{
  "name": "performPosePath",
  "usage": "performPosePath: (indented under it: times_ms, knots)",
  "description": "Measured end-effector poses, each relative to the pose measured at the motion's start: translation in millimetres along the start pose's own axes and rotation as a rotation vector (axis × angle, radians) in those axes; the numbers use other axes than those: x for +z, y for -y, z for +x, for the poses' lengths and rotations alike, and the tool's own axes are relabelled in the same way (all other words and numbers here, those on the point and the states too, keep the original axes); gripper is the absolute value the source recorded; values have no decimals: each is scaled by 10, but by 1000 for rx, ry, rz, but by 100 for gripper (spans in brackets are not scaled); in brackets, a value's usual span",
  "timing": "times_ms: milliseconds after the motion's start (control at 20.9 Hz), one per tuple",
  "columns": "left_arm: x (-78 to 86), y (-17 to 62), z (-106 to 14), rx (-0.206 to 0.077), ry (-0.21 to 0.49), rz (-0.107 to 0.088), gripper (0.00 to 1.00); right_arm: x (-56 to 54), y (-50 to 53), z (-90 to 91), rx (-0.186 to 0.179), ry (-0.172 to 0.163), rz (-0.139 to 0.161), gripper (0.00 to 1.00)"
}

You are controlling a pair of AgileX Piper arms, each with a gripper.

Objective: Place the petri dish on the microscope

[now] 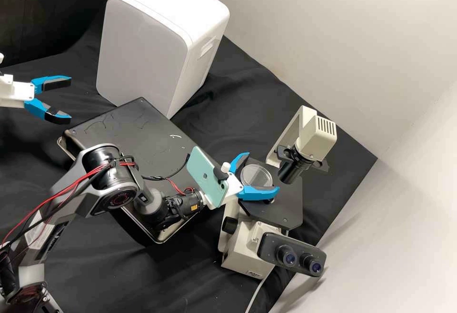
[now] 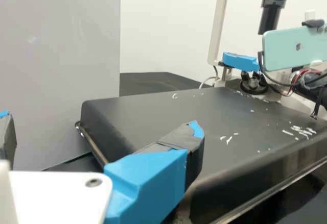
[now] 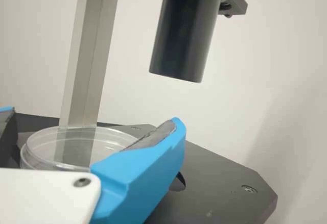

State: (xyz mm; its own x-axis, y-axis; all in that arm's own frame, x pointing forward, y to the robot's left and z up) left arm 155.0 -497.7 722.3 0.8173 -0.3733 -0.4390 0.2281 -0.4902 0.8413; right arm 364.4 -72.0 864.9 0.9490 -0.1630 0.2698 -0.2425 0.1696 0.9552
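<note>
The right tool (image 1: 262, 172) grasps the clear petri dish (image 1: 256, 176), one blue finger against each side of its wall. It holds the dish level over the black stage (image 1: 288, 208) of the microscope (image 1: 243, 246), just beside the dark barrel (image 1: 290, 170) that hangs from the pale arm above. A side grip suits this thing: the dish is shallow and smooth, so it would tip or skate if pushed, and clasping the wall leaves the base free to meet the stage flat. In the right wrist view the tool's own body hides the underside, so I cannot tell whether the dish already rests on the stage or sits a little above it. What looks like a dark opening in the stage shows just under the near finger, so the dish seems close to the viewing spot. I judge this to be the setting-down step. What remains is to let the stage bear the dish and part the fingers without dragging it, keeping low under the barrel. The left tool (image 1: 66, 99) is released and empty, fingers apart. It hangs near the far corner of the black tray (image 1: 138, 137), beside the white box (image 1: 162, 42) and well apart from the microscope, probably to leave the other arm room over the cloth-covered tabletop (image 1: 238, 89).
</note>
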Motion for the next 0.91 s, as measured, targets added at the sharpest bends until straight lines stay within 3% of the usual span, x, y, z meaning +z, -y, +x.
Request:
performPosePath:
  times_ms: [526, 861, 908]
  knots:
    - [-1, -8, 8, 5, -5, -1, 100, -1, 2, 4, -9, 5, -1, 100]
    - [1, -5, 5, 22, -66, 84, 100, -16, -7, -8, -13, 5, 2, 100]
    - [8, -6, 4, 23, -66, 97, 100, -8, -15, -28, -4, 2, 22, 100]
